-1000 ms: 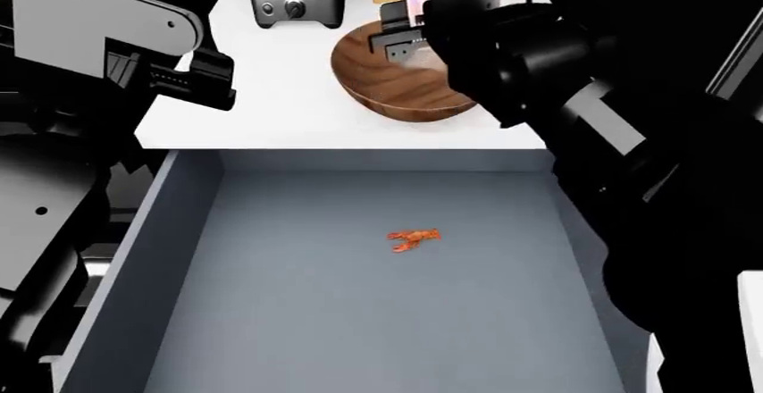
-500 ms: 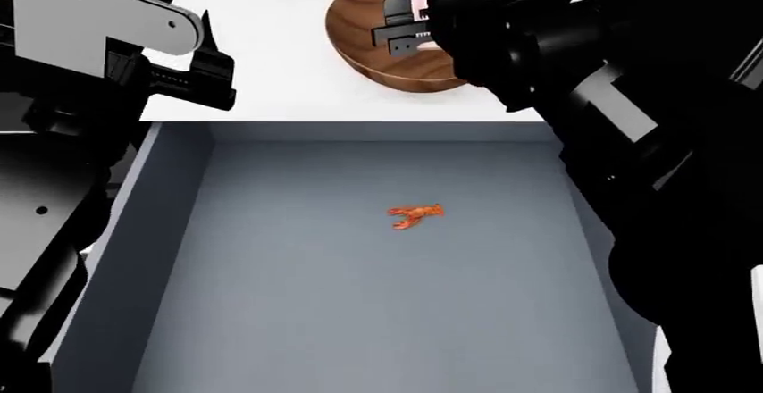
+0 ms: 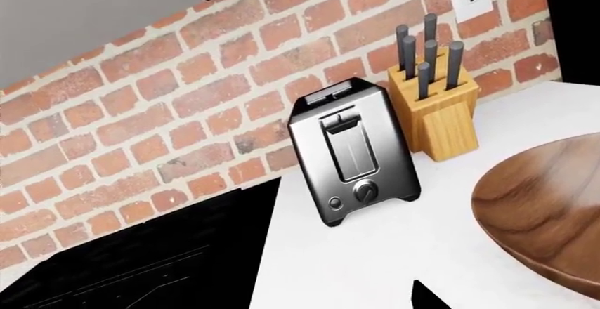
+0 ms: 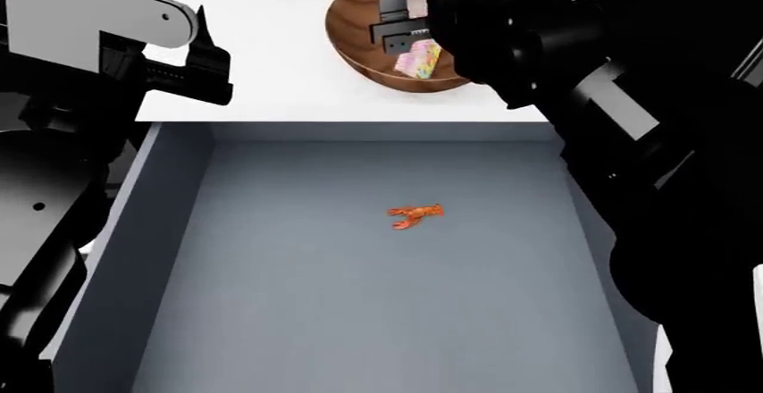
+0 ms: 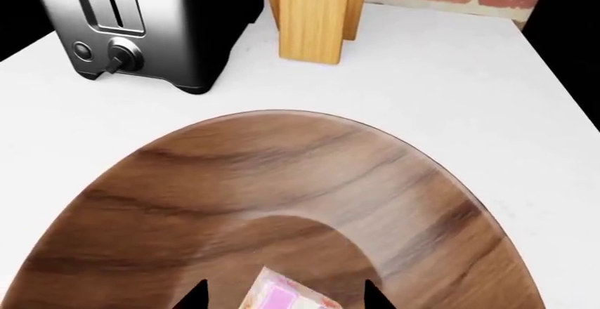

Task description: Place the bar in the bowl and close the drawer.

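The pink and yellow-green bar lies loose in the brown wooden bowl on the white counter. My right gripper hangs open just above it. In the right wrist view both fingertips stand wide of the bar without touching it, over the bowl. The grey drawer is pulled fully out below the counter edge. My left gripper hovers open and empty over the counter's left edge, beside the bowl.
A tiny orange-red lobster lies in the middle of the drawer floor. A chrome toaster and a wooden knife block stand behind the bowl against the brick wall. My right arm reaches across the drawer's right side.
The right gripper has opened and the bar has dropped from it into the bowl. The head view tilted down a second ago, then held still.
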Tool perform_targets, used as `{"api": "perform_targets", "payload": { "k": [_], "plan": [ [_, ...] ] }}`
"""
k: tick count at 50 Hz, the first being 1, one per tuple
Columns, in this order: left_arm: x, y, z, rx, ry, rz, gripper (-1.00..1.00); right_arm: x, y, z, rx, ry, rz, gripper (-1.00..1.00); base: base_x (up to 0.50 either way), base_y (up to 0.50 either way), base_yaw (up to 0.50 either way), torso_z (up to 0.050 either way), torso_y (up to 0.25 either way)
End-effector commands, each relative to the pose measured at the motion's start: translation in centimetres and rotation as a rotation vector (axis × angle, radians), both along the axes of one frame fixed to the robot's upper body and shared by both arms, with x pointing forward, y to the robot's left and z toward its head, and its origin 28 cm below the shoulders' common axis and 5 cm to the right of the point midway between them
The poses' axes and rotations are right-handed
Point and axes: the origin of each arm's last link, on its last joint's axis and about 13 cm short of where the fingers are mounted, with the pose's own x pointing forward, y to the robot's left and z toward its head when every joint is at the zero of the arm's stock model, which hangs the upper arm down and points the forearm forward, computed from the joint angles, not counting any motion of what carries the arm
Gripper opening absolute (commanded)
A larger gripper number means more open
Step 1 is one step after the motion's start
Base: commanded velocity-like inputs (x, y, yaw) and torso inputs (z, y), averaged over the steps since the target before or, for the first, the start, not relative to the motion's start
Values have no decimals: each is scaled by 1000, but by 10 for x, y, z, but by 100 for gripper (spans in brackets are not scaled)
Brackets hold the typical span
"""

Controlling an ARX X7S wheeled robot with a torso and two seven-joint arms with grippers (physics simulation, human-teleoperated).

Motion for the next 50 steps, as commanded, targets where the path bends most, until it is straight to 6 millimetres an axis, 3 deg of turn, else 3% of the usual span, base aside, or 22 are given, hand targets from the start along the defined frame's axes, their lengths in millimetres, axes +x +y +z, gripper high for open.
{"api": "perform_targets", "payload": {
  "k": [1, 20, 27, 32, 39, 44, 50],
  "plan": [
    [0, 0, 0, -2, -4, -1, 100, 0, 0, 0, 0, -3, 8, 100, 0, 0, 0, 0, 0],
    [-2, 2, 1, -15, -14, -3, 100, 1, 0, 2, -4, -28, 2, 100, 0, 0, 0, 0, 0],
    [-3, 2, 0, -23, -10, -9, 100, 2, 0, 2, -36, -62, 17, 100, 0, 0, 0, 0, 222],
    [-7, 3, -1, -24, -5, -18, 100, 4, 6, 15, -68, -231, 90, 100, 0, 0, 0, 0, 250],
    [-10, 3, 0, -25, -9, -18, 100, -1, 15, 26, -59, -274, 101, 100, 0, 0, 0, 0, 250],
    [-14, 3, -1, -24, -14, -18, 100, -20, 17, 27, -31, -307, 120, 100, 0, 0, 0, 0, 250],
    [-20, 3, -3, -24, -29, -14, 100, -59, 12, 22, 62, -387, 119, 100, 0, 0, 0, 0, 250]
  ]
}}
